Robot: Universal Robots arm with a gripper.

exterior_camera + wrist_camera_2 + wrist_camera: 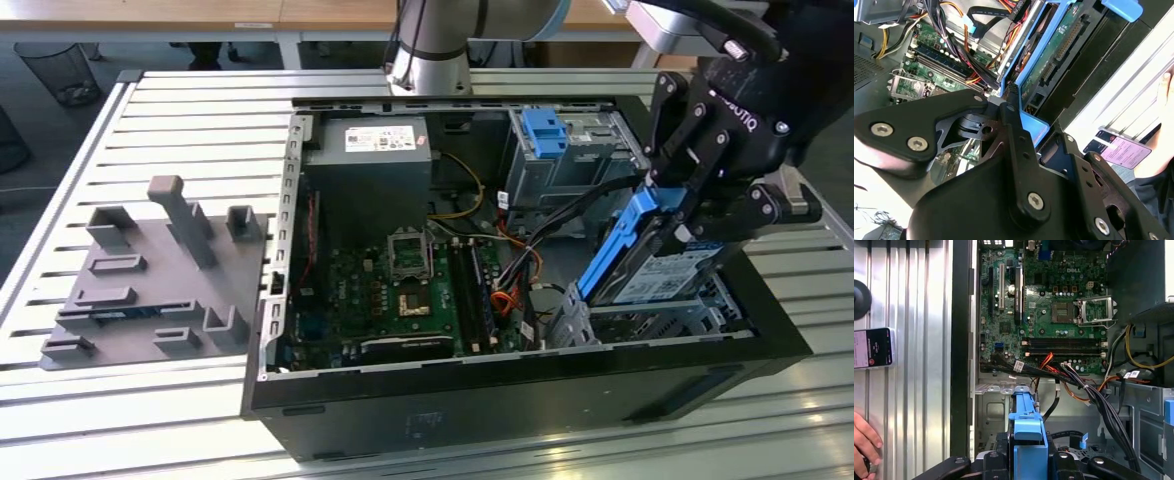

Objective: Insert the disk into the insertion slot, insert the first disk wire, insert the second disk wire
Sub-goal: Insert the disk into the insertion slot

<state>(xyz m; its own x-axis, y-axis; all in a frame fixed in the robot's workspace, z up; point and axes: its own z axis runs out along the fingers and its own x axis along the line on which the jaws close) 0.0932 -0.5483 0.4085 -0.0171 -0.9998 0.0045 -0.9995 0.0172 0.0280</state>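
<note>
In the exterior view my gripper (690, 212) is shut on the disk (657, 268), a flat drive with a silver-white label in a bright blue carrier. The disk hangs steeply tilted, its lower end at the mouth of the insertion slot (650, 320), a low perforated metal cage in the near corner of the open computer case on the exterior view's right. The second wrist view shows the disk's green circuit-board underside (1056, 52) between my fingers (1006, 107). In the first wrist view the blue carrier (1026, 427) stands over the slot's sheet metal (994, 412). Loose black and orange wires (541, 250) lie beside the slot.
A taller grey cage with a blue latch (549, 130) stands behind the slot. The motherboard (400, 290) and power supply (368, 150) fill the case. A grey fixture plate (147, 280) lies at the exterior view's left. A person's hand (864, 440) and a phone (871, 347) rest outside the case.
</note>
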